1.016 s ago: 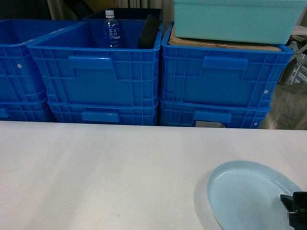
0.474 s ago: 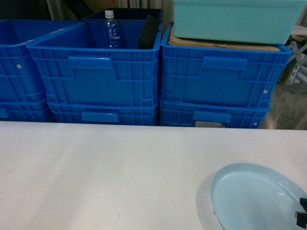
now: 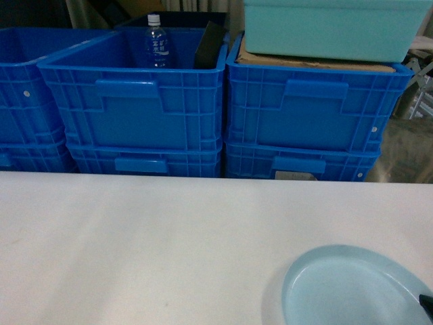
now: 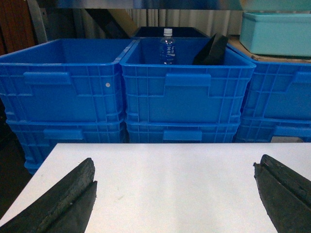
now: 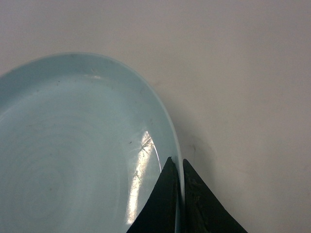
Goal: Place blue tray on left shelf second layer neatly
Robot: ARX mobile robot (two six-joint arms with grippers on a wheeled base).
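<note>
The blue tray [image 3: 345,291], a pale round dish with a low rim, is at the white table's front right corner. In the right wrist view my right gripper [image 5: 177,160] is shut on the blue tray [image 5: 73,145], one finger inside the rim and one outside. Only a dark tip of that gripper [image 3: 427,306] shows in the head view. My left gripper [image 4: 175,162] stands wide open over the table's left part, holding nothing. Of the left shelf I see only a shiny steel bar [image 4: 146,4] above the crates; its second layer I cannot make out.
Stacked dark-blue crates [image 3: 135,101] line the far side of the white table [image 3: 135,244]. One holds a water bottle [image 3: 156,42]. A teal tub [image 3: 331,27] sits on cardboard on the right stack. Steel uprights [image 3: 421,95] show at the far right.
The blue tray has shifted left and toward the near edge in the head view. The right gripper has dropped almost out of that view at the bottom right.
</note>
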